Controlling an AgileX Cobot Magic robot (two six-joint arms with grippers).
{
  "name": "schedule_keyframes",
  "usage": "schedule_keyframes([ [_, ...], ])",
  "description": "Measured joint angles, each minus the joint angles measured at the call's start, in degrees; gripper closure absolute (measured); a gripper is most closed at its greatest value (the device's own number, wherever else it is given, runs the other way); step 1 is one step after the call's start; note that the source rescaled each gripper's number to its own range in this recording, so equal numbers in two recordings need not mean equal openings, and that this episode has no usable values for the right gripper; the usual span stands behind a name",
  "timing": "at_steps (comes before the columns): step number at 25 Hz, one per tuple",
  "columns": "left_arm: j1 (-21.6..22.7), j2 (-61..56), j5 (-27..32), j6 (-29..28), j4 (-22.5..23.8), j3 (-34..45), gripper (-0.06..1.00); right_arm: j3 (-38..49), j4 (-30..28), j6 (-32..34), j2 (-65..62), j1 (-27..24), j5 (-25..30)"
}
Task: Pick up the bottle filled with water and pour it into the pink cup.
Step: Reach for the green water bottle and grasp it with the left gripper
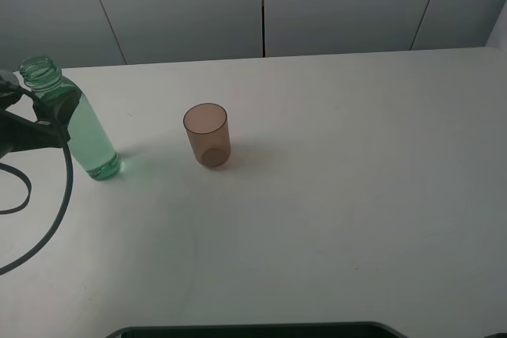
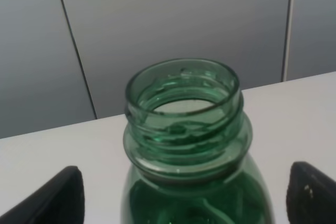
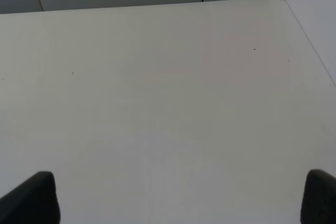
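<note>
The green-tinted bottle (image 1: 75, 126) stands capless at the table's left side and holds clear water. In the left wrist view its threaded neck (image 2: 184, 114) fills the centre. My left gripper (image 1: 54, 119) is open, with one finger on each side of the bottle's upper body; the fingers (image 2: 52, 198) show a gap to the bottle on both sides. The pink cup (image 1: 207, 134) stands upright and empty to the right of the bottle, apart from it. My right gripper (image 3: 181, 198) is open and empty over bare table; it does not show in the exterior view.
The left arm's black cable (image 1: 49, 211) loops over the table's left front. A dark edge (image 1: 253, 330) runs along the table's near side. Grey wall panels (image 1: 261, 5) stand behind the table's far edge. The white table (image 1: 356, 180) stretches right of the cup.
</note>
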Motion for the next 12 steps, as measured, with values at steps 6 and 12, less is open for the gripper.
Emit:
schedule_keyframes([
  [6,0.0,1.2,0.6,-0.4,0.3,-3.4,-0.02,0.0,0.0,0.0,0.0,0.0,0.0],
  [12,0.0,1.3,4.3,-0.4,2.7,-6.6,-0.02,0.0,0.0,0.0,0.0,0.0,0.0],
])
